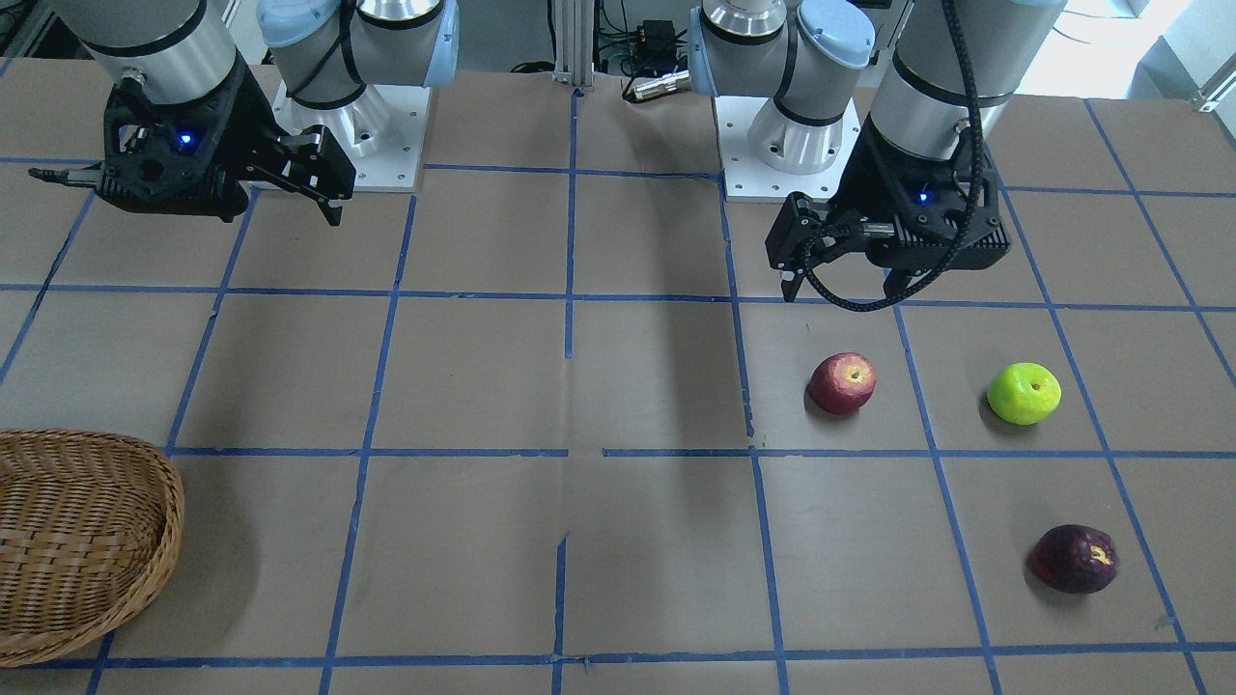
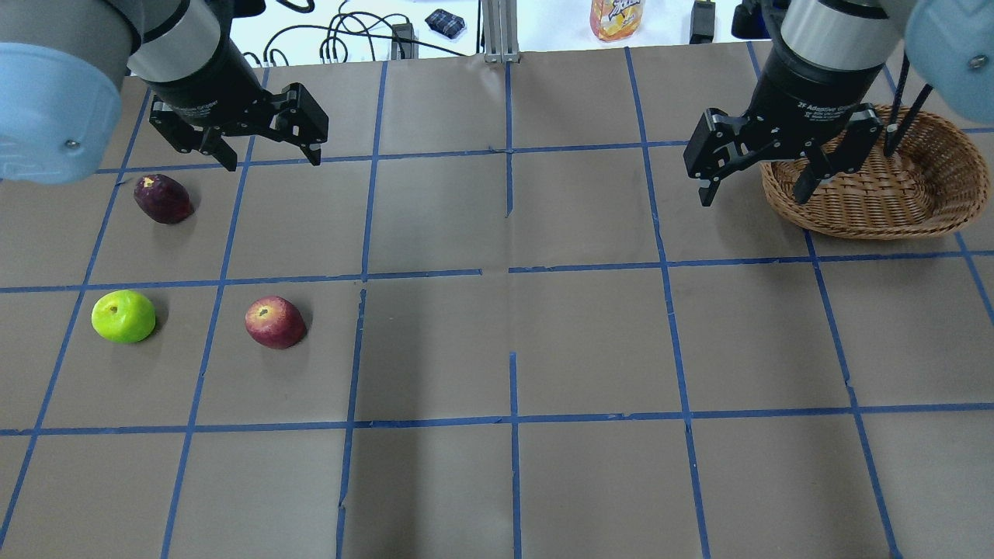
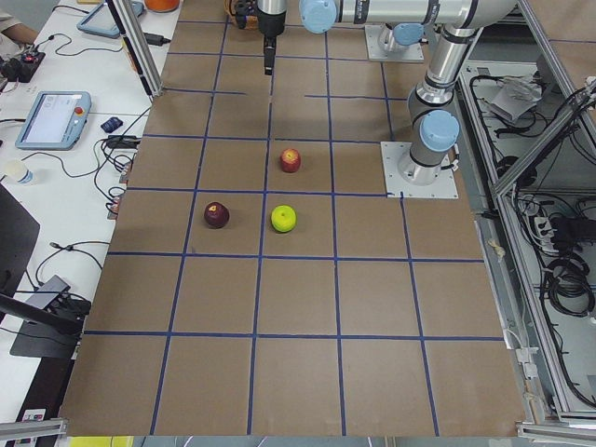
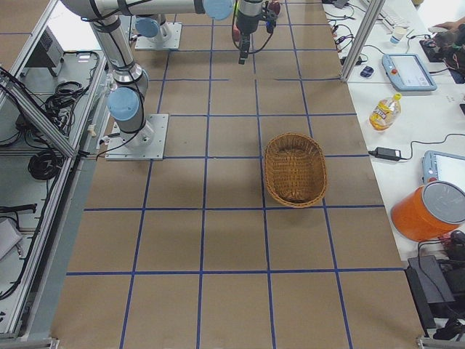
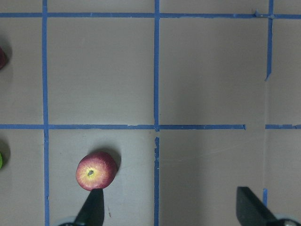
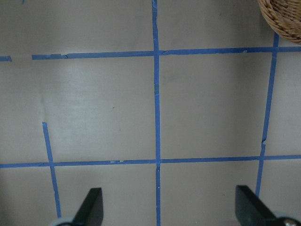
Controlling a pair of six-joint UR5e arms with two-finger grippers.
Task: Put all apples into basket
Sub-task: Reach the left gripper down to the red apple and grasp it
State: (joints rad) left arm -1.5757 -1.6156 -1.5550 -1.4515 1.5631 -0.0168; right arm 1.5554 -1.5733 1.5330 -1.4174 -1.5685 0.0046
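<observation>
Blue-taped brown table (image 2: 590, 341), from overhead: basket (image 2: 877, 221) at two o'clock; red apple (image 2: 274, 321), green apple (image 2: 123, 316) at nine; maroon apple (image 2: 162, 199) at ten

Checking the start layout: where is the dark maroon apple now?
In the overhead view the maroon apple sits at far left, just beyond the green apple, away from the robot.

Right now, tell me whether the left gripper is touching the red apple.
Apart. The overhead exterior view shows bare table between the left gripper and the red apple.
</observation>
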